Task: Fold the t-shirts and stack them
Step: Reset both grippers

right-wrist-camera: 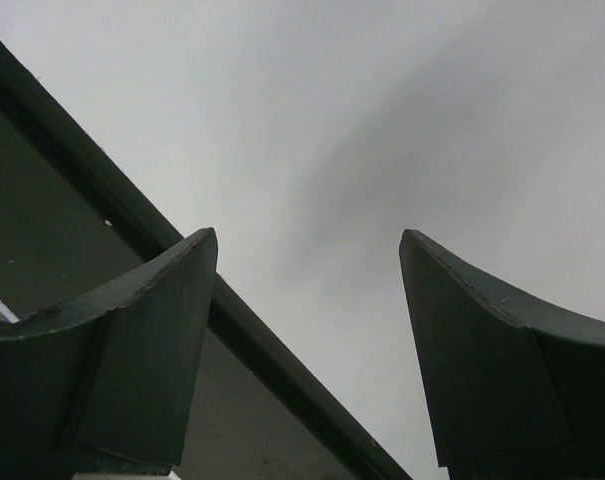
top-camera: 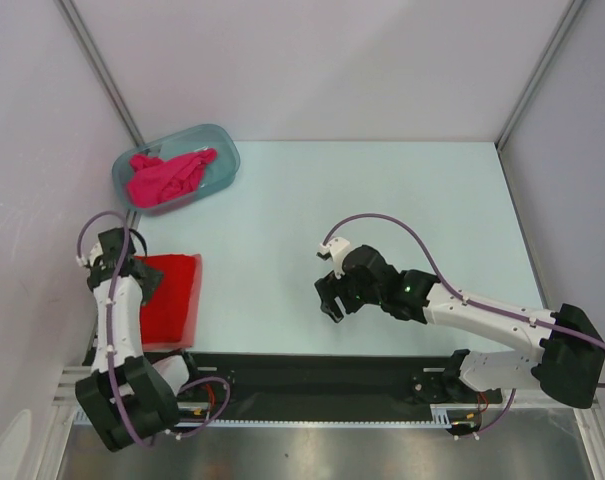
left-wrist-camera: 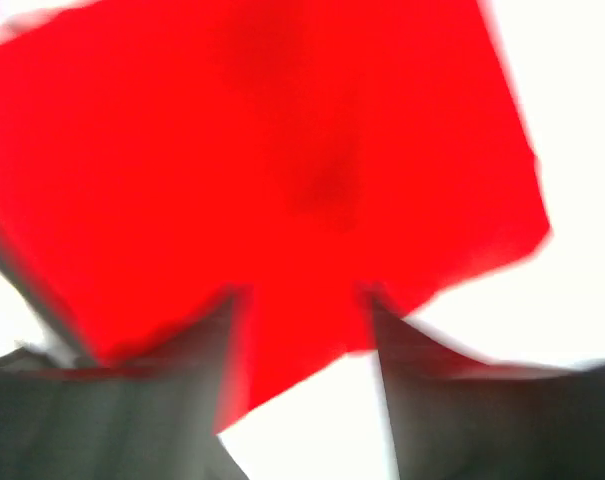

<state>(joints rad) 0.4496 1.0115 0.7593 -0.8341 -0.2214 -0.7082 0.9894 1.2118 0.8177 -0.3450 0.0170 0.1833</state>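
From above, the red shirt [top-camera: 170, 298] lies folded flat at the table's [top-camera: 382, 200] near left edge, with the left gripper [top-camera: 142, 278] over its left part. The magenta shirt [top-camera: 168, 175] sits crumpled in a tub [top-camera: 225, 152] at the far left. The right gripper [top-camera: 332, 305] hangs over bare table near the middle, well apart from both shirts. The left wrist view, blurred, shows the red shirt [left-wrist-camera: 282, 170] filling the frame and the left gripper [left-wrist-camera: 302, 340] spread, clamping nothing. In the right wrist view the right gripper [right-wrist-camera: 307, 300] stands wide apart, empty, above the table [right-wrist-camera: 382, 120]
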